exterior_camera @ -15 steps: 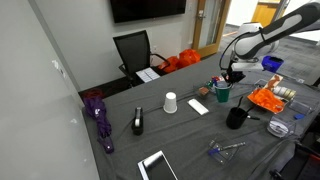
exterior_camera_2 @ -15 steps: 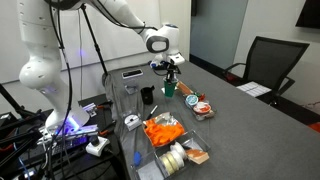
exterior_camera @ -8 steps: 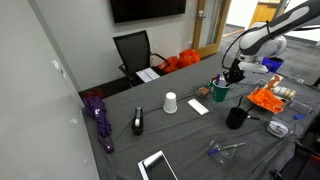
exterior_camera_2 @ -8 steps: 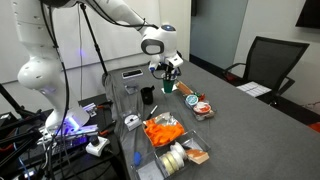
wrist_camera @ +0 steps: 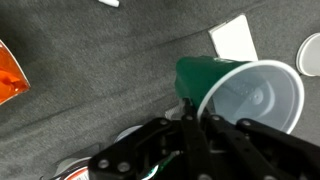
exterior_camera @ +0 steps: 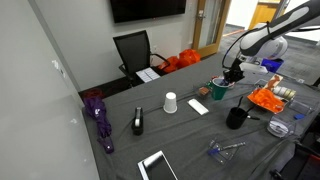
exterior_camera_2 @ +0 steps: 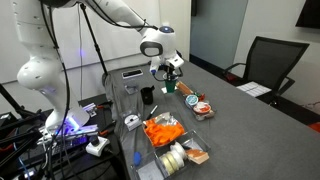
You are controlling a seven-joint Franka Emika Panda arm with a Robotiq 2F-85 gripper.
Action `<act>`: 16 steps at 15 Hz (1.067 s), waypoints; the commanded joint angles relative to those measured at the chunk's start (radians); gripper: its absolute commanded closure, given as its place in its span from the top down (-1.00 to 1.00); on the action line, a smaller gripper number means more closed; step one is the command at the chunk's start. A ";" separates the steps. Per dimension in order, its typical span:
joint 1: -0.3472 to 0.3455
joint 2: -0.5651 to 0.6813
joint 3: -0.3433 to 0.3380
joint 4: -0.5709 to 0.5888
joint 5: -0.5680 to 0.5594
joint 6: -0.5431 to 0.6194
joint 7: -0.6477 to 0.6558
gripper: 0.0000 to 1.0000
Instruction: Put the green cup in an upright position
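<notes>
Above table [exterior_camera: 180, 135], green cup [exterior_camera: 218, 88] in fingers [wrist_camera: 188, 126], slightly higher vs before

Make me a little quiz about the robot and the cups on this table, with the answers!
1. True or false: the jaws are shut on the white paper cup.
2. What colour is the mug on the table? A red, B black, C yellow.
3. Fill in: behind the table stands a black ___.
Key: 1 false, they hold the green cup by its rim; 2 B; 3 chair.
</notes>
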 commanded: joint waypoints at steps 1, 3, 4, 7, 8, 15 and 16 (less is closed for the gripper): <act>0.048 -0.021 -0.035 0.029 -0.130 -0.077 0.201 -0.98; 0.069 -0.014 -0.043 0.075 -0.195 -0.144 0.322 -0.98; 0.076 -0.010 -0.042 0.100 -0.209 -0.175 0.365 -0.98; 0.087 0.003 -0.037 0.158 -0.224 -0.239 0.443 -0.98; 0.089 0.005 -0.037 0.171 -0.226 -0.253 0.458 -0.98; 0.074 0.013 -0.025 0.185 -0.169 -0.225 0.454 -0.98; 0.072 0.016 -0.024 0.185 -0.158 -0.212 0.451 -0.98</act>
